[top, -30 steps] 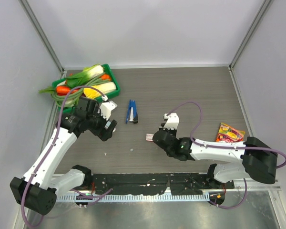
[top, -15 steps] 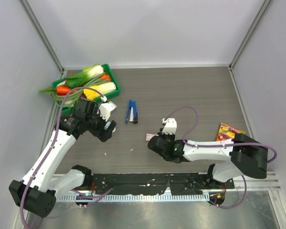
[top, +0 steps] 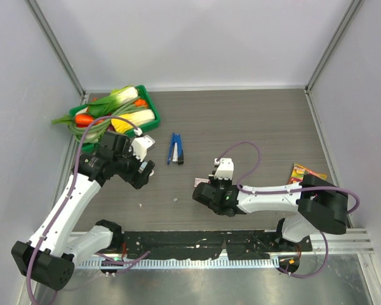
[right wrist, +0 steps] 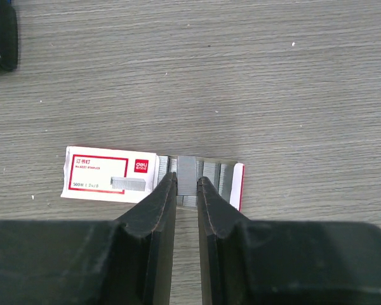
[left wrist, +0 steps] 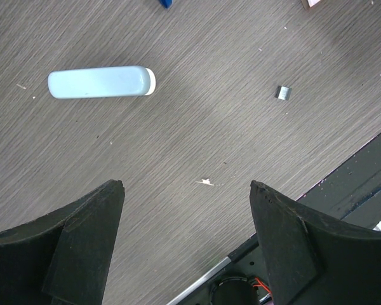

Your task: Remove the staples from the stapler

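Observation:
The dark-blue stapler (top: 175, 149) lies opened out in a narrow V on the table's middle left; one dark end shows in the right wrist view (right wrist: 1, 38). My right gripper (right wrist: 187, 182) is shut on a short strip of staples (right wrist: 187, 170), held over the open end of a pink-and-white staple box (right wrist: 108, 175). From above, this gripper (top: 202, 189) covers most of the box (top: 198, 182). My left gripper (left wrist: 185, 190) is open and empty above bare table, left of the stapler (top: 145, 170).
A pale-blue oblong (left wrist: 101, 82) lies under my left wrist. A small loose staple piece (left wrist: 283, 92) lies on the table (top: 175, 200). A green tray (top: 153, 103) of toy vegetables stands at the back left. A snack packet (top: 305, 175) lies at the right.
My right gripper has moved slightly toward the near edge, and now sits over the staple box. The left arm has hardly moved.

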You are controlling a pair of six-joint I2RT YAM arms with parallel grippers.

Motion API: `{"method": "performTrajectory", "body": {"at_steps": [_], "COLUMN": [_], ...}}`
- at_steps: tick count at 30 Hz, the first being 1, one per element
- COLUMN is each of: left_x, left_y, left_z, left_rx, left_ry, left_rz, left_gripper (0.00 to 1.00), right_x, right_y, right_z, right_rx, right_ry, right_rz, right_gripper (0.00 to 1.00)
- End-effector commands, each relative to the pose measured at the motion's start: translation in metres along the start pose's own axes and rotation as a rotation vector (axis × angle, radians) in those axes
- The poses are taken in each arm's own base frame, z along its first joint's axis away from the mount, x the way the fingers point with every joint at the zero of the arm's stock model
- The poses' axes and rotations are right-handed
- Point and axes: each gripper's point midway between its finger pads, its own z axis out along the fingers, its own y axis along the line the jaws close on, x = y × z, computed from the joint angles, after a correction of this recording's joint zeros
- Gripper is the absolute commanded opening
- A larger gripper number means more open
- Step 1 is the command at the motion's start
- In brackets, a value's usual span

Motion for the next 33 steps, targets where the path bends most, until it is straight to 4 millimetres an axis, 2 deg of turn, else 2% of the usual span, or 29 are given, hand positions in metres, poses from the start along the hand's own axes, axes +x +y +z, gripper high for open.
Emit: {"method": "performTrajectory", "body": {"at_steps": [1, 7, 33], "left_x": [-0.009, -0.009, -0.006], "left_y": [0.001, 0.0, 0.0], "left_z": [-0.006, -0.007, -0.005], "left_rx": [-0.011, -0.011, -0.005], "left_ry": [-0.048, -0.048, -0.049], "left_rz": [0.016, 0.016, 0.034], "left_gripper": [0.84, 0.84, 0.84], "right_x": [-0.016, -0.011, 0.002], "right_y": [0.005, 0.01, 0.009], "right_z": [-0.002, 0.001, 0.009], "right_rx": [0.019, 0.028, 0.06], "right_ry": [-0.068, -0.066, -0.074], "right_rz": [0.063, 0.028, -0.021], "right_gripper": [0.01, 0.01, 0.01]}}
